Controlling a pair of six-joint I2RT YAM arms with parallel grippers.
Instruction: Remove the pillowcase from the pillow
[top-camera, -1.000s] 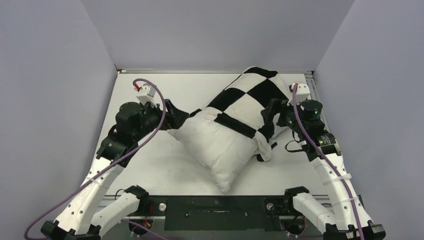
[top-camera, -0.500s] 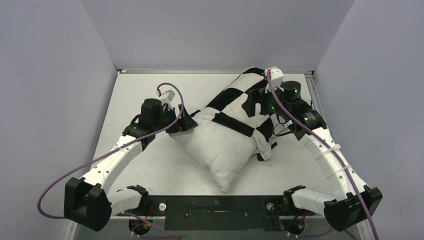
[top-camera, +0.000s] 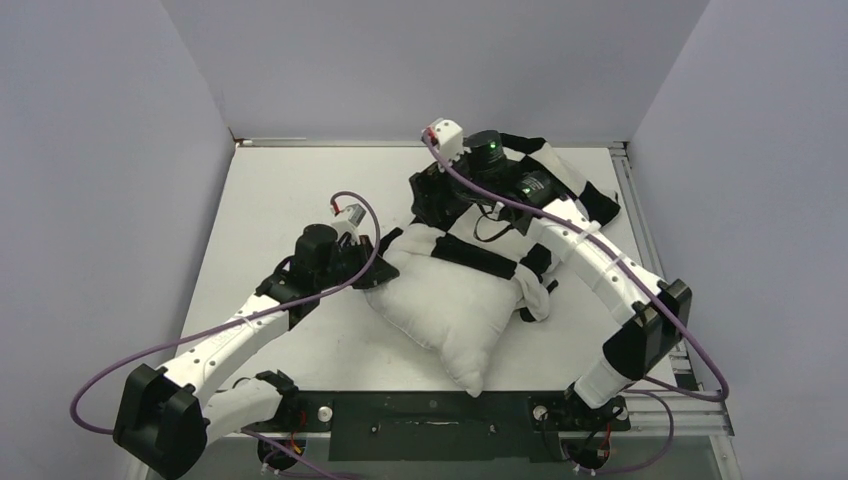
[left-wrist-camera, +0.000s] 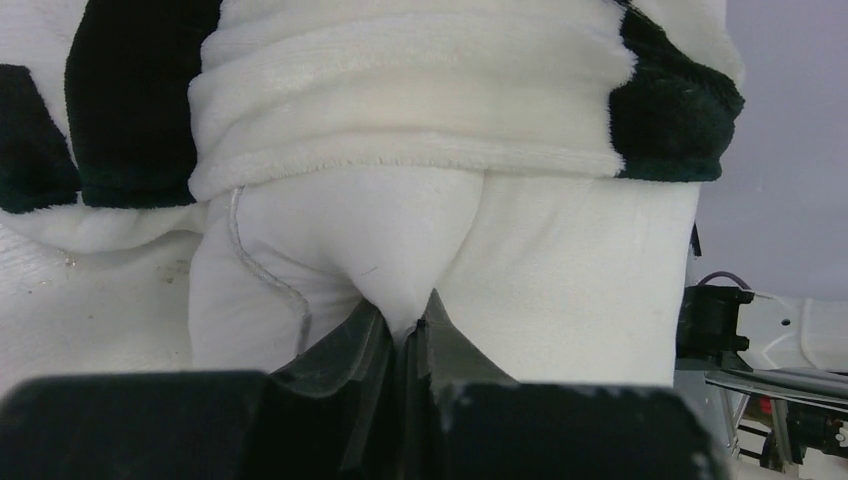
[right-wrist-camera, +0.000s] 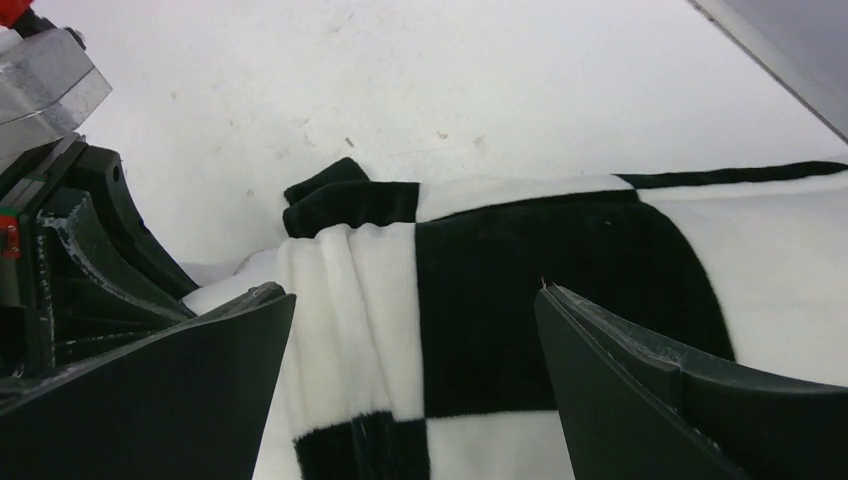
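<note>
Top external: the pillow (top-camera: 450, 310) lies on the table (top-camera: 280, 180), long axis diagonal, with a bare corner pointing toward the arm bases and its other end pointing far-right. The pillowcase (top-camera: 478, 252) covers only the pillow's far half, crumpled, and its open hem runs across the pillow's middle facing the bare end. The left gripper (top-camera: 378, 262) sits at the pillow's left corner, likely as an anchor while the cover is drawn off. The right gripper (top-camera: 428, 205) hovers over the pillow's covered far-left part. Left wrist: the jaws are closed on a small pinch of white pillow (left-wrist-camera: 560, 270) cloth. The pillowcase (left-wrist-camera: 400, 80) hem is rolled thick just above the pinch and is not caught in it. Right wrist: the fingers are spread wide with nothing between them yet. The checked pillowcase (right-wrist-camera: 520, 290) folds lie below the gap, on the pillow's far end. Judgement: it is placed to take the cover and pull it away along the pillow's long axis.
</note>
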